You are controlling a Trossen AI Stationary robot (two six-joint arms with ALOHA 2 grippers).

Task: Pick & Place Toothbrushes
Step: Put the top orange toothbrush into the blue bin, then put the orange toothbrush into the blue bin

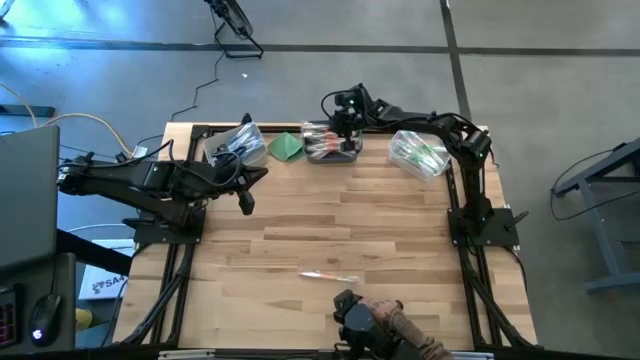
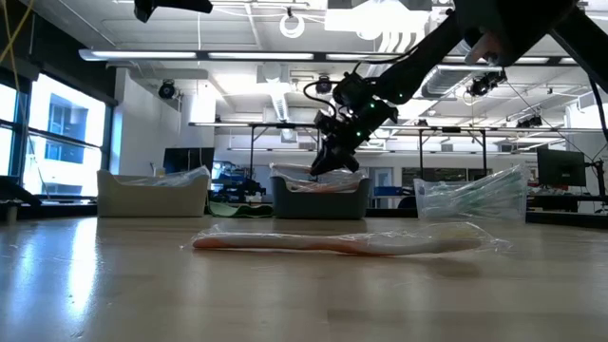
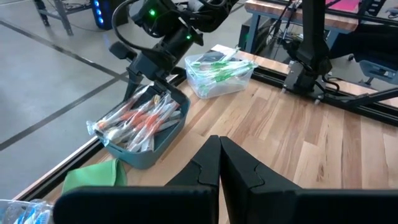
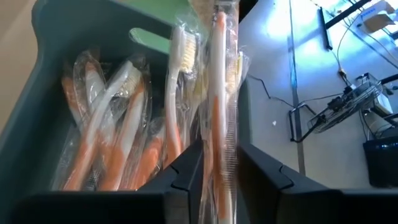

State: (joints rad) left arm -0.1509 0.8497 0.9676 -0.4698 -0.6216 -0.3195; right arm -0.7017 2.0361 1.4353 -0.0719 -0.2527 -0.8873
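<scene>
Above the grey bin (image 4: pixel 37 93), my right gripper (image 4: pixel 219 177) jaws flank an orange toothbrush (image 4: pixel 219 93); left gripper (image 3: pixel 219 163) jaws pressed together.

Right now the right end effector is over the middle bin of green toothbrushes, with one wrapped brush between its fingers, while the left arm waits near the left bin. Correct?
Not quite: the middle bin holds orange toothbrushes, not green, as the right wrist view shows. The rest stands: the right end effector is over that bin with one wrapped brush between its fingers, and the left end effector waits near the left bin.
</scene>
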